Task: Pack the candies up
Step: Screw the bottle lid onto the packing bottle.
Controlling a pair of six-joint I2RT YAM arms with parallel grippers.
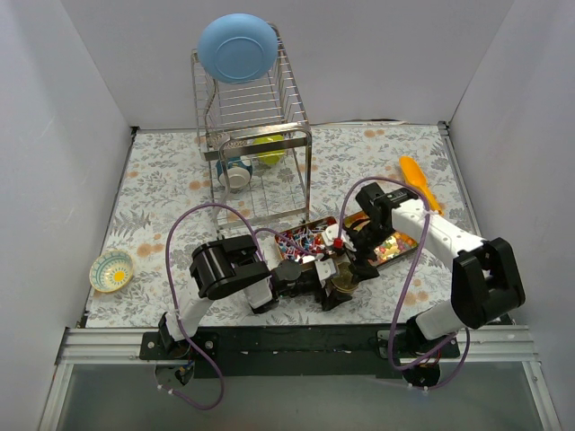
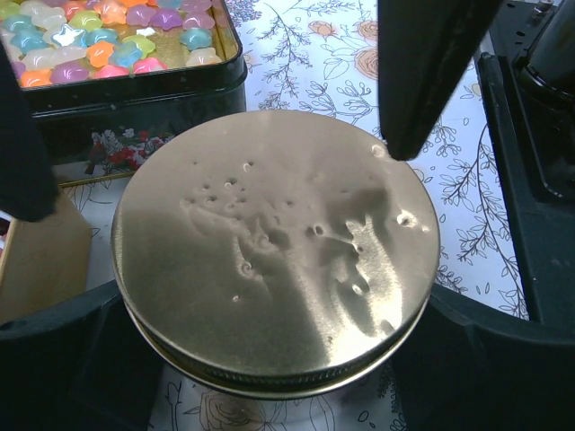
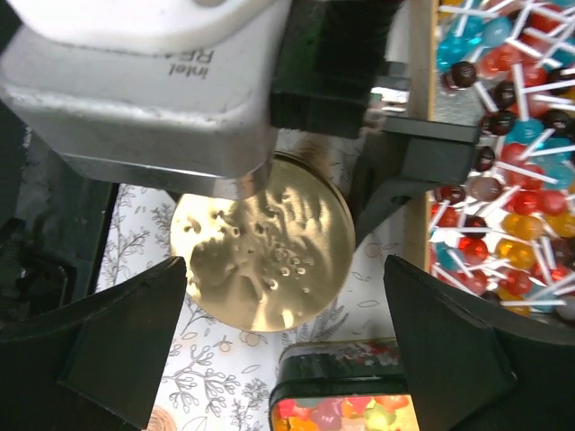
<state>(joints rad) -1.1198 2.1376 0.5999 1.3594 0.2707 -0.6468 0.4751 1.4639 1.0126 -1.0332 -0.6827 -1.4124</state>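
1. Black fingers (image 2: pixel 422 72) of our left gripper (image 2: pixel 216 180) are standing wide apart on either side of a gold lid (image 2: pixel 274 269). One tip is sitting right at the lid's rim and the other is at the opposite side, so the jaws are spread around the lid and clamping it.
2. Our right gripper (image 3: pixel 283 265) is hanging over the same lid. Its two fingers (image 3: pixel 117 350) are splayed wide and are gripping nothing.
3. We are seeing the lid's dented face and its whole round edge. What it is sitting on is hidden beneath it.
4. The candies (image 2: pixel 108 36), pastel stars, are filling a black tin (image 2: pixel 135 103) near the lid. The lollipops (image 3: pixel 512 135) are lying in a wooden tray (image 3: pixel 418 108) next to the tin.
5. One left finger is standing between the lid's edge and the tray's wooden wall. Only narrow strips of floral tablecloth (image 2: pixel 314 63) are showing around the lid.
6. From above, both grippers are crowding together at the lid, just in front of the tray and tin.
7. Farther out, a wire dish rack (image 1: pixel 292 135) is carrying a blue bowl (image 1: pixel 236 47). An orange tool (image 1: pixel 418 180) is lying to the right, and a small bowl (image 1: pixel 111 270) is sitting at the far left, well apart from the arms.
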